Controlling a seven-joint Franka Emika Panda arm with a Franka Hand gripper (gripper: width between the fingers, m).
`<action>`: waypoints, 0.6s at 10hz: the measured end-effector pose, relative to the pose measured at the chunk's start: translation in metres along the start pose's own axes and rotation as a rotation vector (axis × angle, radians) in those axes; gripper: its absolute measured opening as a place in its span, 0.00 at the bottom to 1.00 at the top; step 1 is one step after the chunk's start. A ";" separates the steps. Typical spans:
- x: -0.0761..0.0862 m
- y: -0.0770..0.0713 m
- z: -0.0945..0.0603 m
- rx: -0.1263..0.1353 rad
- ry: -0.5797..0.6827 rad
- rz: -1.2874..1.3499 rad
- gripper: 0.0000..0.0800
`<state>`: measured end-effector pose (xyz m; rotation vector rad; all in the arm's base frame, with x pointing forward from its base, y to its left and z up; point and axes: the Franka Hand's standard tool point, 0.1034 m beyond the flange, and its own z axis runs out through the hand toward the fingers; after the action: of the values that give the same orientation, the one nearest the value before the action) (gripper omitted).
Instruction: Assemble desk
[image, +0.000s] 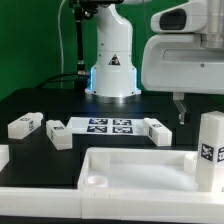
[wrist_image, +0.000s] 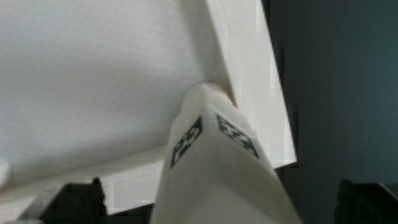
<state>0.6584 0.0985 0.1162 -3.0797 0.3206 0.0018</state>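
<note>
While the gripper (image: 180, 112) hangs over the upright leg with its jaws spread and pinching nothing, the tabletop (image: 130, 165) lies at the near edge. One leg (image: 210, 150) stands upright at its end on the exterior view's right. Loose legs (image: 58, 133) lie flat on either side of the marker board (image: 105, 126).

The tabletop (image: 140, 153) was plain white, as were the legs (image: 24, 125), with black-and-white square tags on them. The marker board (image: 108, 126) was white with black tags, the table (image: 40, 100) black, and the backdrop (image: 30, 40) green. A blue glow ringed the white robot base (image: 112, 60).
</note>
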 end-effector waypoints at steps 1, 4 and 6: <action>-0.001 -0.001 0.001 -0.007 0.001 -0.102 0.81; -0.001 -0.006 -0.001 -0.021 0.000 -0.381 0.81; -0.001 -0.006 -0.002 -0.030 0.001 -0.515 0.81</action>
<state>0.6592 0.1048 0.1185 -3.0901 -0.4795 -0.0137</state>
